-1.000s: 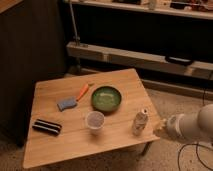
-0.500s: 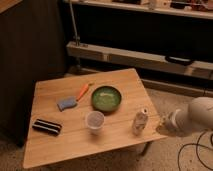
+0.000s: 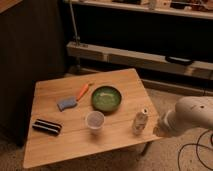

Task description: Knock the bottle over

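Note:
The bottle (image 3: 140,121) is small and clear, with a white cap and a pale label. It stands upright near the right front edge of the wooden table (image 3: 60,148). A translucent cup (image 3: 94,121) with no cap stands to its left. My white arm comes in from the right, and the gripper (image 3: 158,129) is just right of the bottle, a small gap away from it and well above the table top. It holds nothing that I can see.
A green bowl (image 3: 106,98) sits behind the cup. A blue sponge (image 3: 66,103) and an orange tool (image 3: 83,91) lie to the left, and a black flat object (image 3: 47,126) lies at the front left. Metal shelving (image 3: 135,56) stands behind the table. A cable (image 3: 196,150) lies on the floor at the right.
My arm's white body has shifted slightly down at the table's right edge. The bottle has stayed upright and in place.

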Available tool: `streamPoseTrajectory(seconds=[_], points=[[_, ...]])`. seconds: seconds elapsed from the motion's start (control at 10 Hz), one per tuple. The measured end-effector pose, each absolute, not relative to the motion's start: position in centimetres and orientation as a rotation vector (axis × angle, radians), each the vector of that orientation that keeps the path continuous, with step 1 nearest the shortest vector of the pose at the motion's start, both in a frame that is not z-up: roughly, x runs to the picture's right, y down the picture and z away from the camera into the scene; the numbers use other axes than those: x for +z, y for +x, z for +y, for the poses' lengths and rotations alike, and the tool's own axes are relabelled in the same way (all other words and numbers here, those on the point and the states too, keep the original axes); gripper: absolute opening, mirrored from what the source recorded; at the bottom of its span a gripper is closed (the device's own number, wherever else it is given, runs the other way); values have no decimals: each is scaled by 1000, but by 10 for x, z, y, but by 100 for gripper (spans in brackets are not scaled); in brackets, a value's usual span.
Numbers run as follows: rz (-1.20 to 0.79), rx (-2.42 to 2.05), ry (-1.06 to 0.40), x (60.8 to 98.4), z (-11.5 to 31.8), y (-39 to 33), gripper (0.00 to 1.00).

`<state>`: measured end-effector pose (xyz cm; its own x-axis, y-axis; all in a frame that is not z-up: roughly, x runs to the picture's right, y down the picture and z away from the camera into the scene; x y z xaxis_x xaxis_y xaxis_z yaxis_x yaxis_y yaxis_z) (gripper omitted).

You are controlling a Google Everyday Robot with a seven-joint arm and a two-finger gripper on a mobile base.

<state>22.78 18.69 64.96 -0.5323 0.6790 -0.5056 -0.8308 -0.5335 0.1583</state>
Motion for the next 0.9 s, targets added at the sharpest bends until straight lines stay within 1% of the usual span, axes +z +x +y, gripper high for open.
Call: streamPoseTrajectory(seconds=[0.4, 0.6, 0.7, 0.9], points=[[531, 2091, -449, 675, 185, 224, 26], [562, 2097, -407, 679, 184, 244, 26], [577, 2094, -373, 680, 178, 260, 26], [579, 2079, -345, 691, 161, 268, 26]])
